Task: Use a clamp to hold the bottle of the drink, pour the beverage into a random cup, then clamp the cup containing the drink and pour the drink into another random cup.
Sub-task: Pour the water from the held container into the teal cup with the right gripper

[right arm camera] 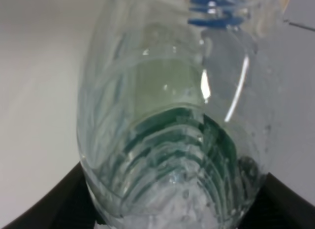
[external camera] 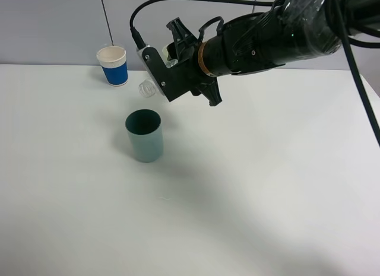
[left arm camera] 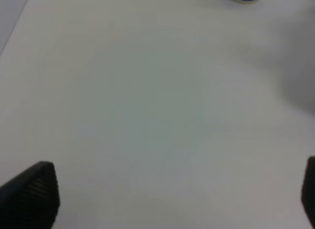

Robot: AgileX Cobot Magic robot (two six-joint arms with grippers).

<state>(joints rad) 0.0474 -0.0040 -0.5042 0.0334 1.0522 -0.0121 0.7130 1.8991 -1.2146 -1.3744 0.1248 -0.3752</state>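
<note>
Above the teal cup (external camera: pixel 144 135), on its wall-facing side, the right tool (external camera: pixel 157 80) is clamped on the bottle (external camera: pixel 145 88). The bottle is tipped well over from upright. In the high view its clear neck end shows, projecting from the tool toward the teal cup, and a bit of its body between the tool's black parts; the tool and the thick black arm (external camera: pixel 279 32) hide the rest. In the right wrist view the bottle fills the picture between two dark fingers (right arm camera: pixel 44 204), and clear liquid (right arm camera: pixel 172 209) with bubbles shows behind its ribbed wall.

The teal cup stands upright on the white surface (external camera: pixel 267 199), its dark inside visible. Beyond it, near the grey wall (external camera: pixel 53 27), the blue-and-white cup (external camera: pixel 113 66) stands upright and well apart from it, with bare surface between them.

The left tool (left arm camera: pixel 172 199) is spread wide and grips nothing. Its wrist view shows bare surface beneath it, with the blue-and-white cup at the far edge.

Count: one bottle, two cups, two tools, and one arm in the high view.
</note>
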